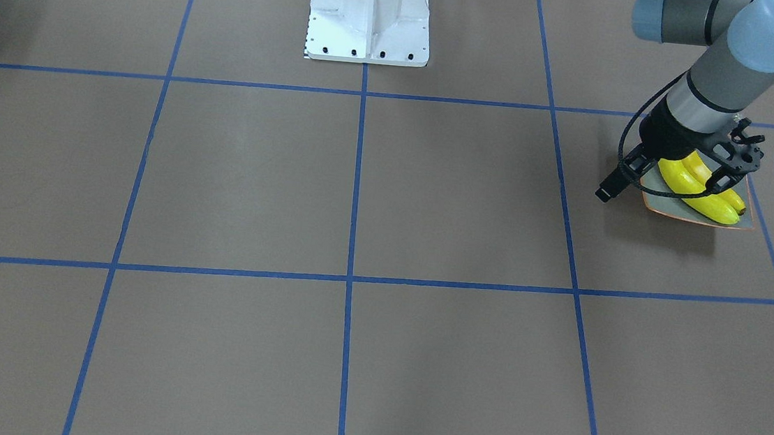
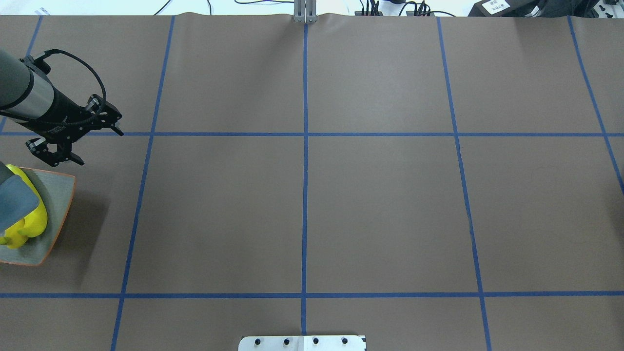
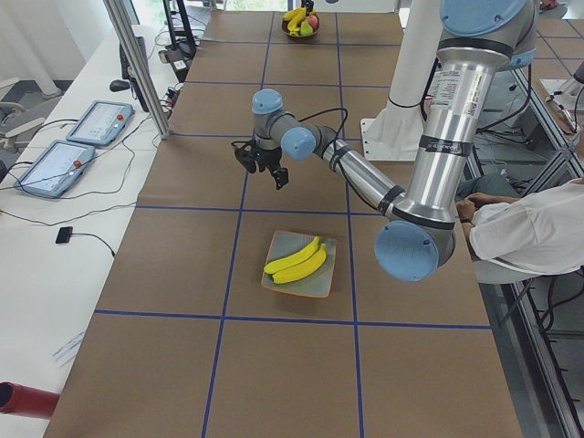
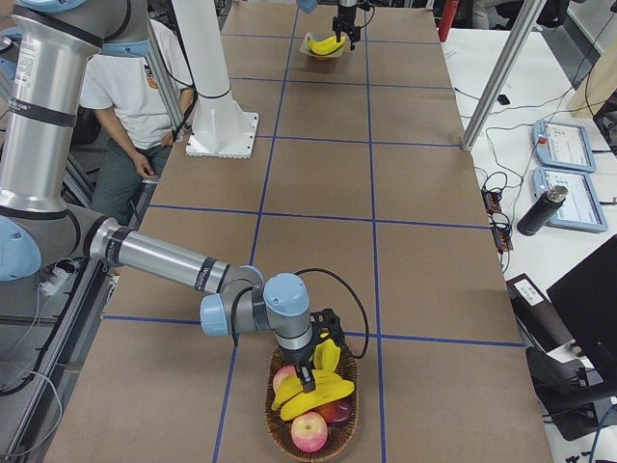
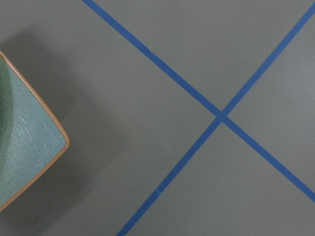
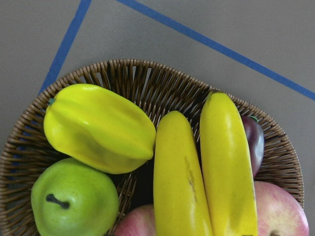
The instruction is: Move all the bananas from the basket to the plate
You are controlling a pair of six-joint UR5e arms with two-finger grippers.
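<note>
The grey-green plate (image 2: 54, 204) with an orange rim lies at the table's left end and holds two yellow bananas (image 2: 30, 223), also seen in the exterior left view (image 3: 297, 262). My left gripper (image 2: 101, 147) is open and empty, above the table just beyond the plate; a corner of the plate (image 5: 22, 162) shows in its wrist view. Two more bananas (image 6: 179, 187) lie in the wicker basket (image 6: 147, 78) at the right end. My right gripper (image 4: 310, 371) hangs right over the basket; it is mostly open, but I cannot tell whether it is closing.
The basket (image 4: 280, 424) also holds a yellow starfruit (image 6: 98, 128), a green pear (image 6: 74, 201), red apples (image 6: 280, 206) and a dark plum (image 6: 253, 140). The white robot base (image 1: 369, 16) stands mid-table. A seated person (image 3: 529, 228) is beside the table.
</note>
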